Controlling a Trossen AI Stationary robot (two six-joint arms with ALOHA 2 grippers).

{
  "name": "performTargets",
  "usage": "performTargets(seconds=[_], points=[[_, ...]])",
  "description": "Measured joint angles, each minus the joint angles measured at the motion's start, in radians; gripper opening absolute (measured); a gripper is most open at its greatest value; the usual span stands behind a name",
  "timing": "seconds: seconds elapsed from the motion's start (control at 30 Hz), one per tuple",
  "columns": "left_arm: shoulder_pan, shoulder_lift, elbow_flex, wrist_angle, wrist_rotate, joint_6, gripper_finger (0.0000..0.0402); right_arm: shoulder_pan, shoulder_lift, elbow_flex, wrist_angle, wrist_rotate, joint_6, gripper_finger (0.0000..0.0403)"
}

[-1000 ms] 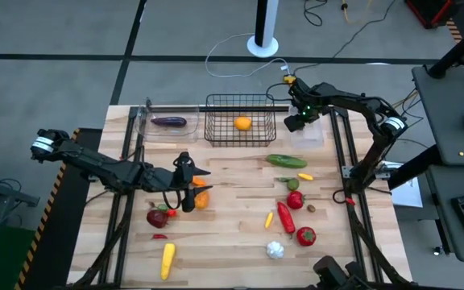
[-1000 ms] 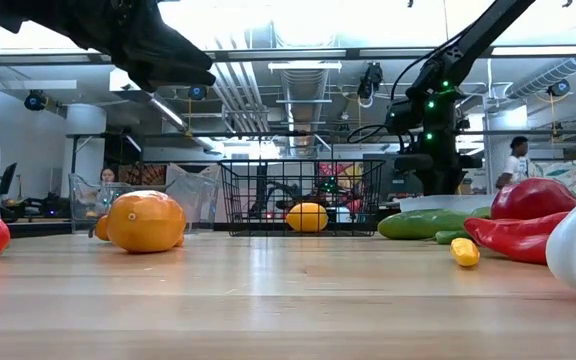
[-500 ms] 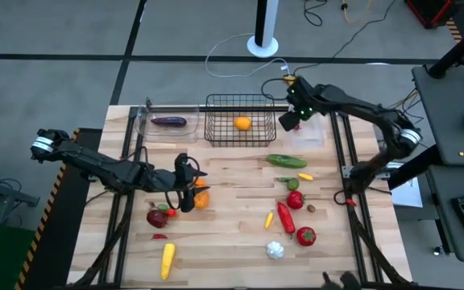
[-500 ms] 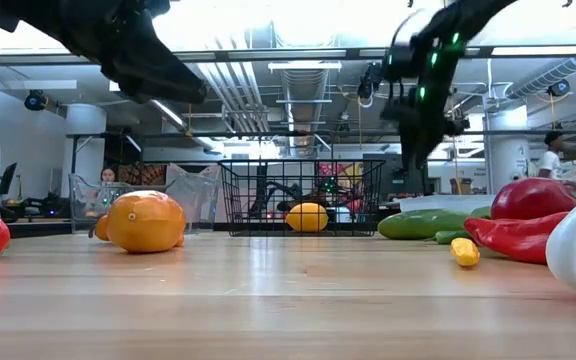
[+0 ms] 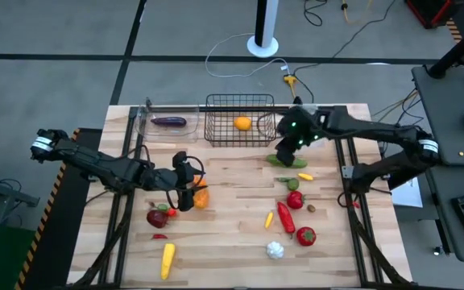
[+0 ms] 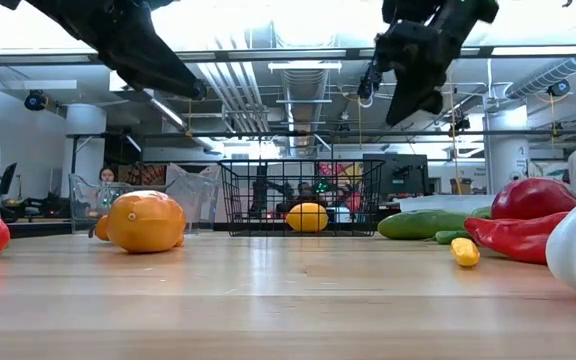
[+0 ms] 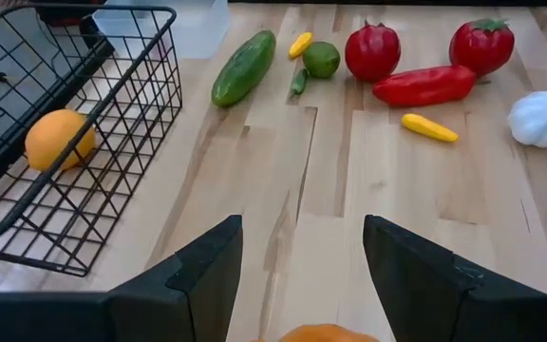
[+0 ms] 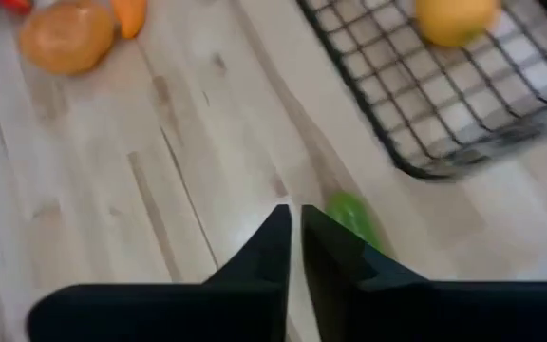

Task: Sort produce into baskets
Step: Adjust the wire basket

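Produce is scattered all over my table (image 5: 232, 242) right now. In the black wire basket (image 5: 241, 122) at the far edge there's one orange fruit (image 5: 242, 123), and the clear bin (image 5: 166, 121) next to it has the purple eggplant (image 5: 168, 122) lying in it.

My right end effector (image 5: 283, 150) is hanging in the air just in front of the wire basket, right over the near end of the green cucumber (image 5: 286, 161). Its fingers are clenched together with nothing between them; through the wrist camera I can see the cucumber on the wood just past the tips, not touched.

My left end effector (image 5: 185, 185) is over the left-middle of the table, above the big orange (image 5: 200, 198), fingers spread apart and not holding anything. The orange sits on the wood right under the gap. A dark red fruit (image 5: 157, 217) is just beside that, on the side toward my left arm's base.

The rest is on the right half: a small yellow piece (image 5: 304, 176) and a little green one (image 5: 292, 184) just in front of the cucumber, a round red pepper (image 5: 295, 199), a long red pepper (image 5: 286, 217), a small yellow pepper (image 5: 269, 219) beside it, a tomato (image 5: 305, 236) and the white garlic (image 5: 275, 250) nearest the front edge. The corn (image 5: 167, 259) lies alone near the front left.
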Motion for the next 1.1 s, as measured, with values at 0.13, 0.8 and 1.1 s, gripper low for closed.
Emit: performTargets(seconds=[0.13,0.8,1.1], points=[[0.000,0.000,0.007,0.002,0.000,0.003,0.0203,0.017,0.070,-0.038,0.110,0.001,0.010,0.0011],[0.000,0.002,0.004,-0.006,-0.002,0.004,0.0203,0.005,0.301,0.041,0.304,0.114,-0.010,0.0013],[0.000,-0.001,0.010,-0.042,-0.002,-0.014,0.0203,-0.008,0.329,0.056,0.300,0.159,-0.015,0.0013]])
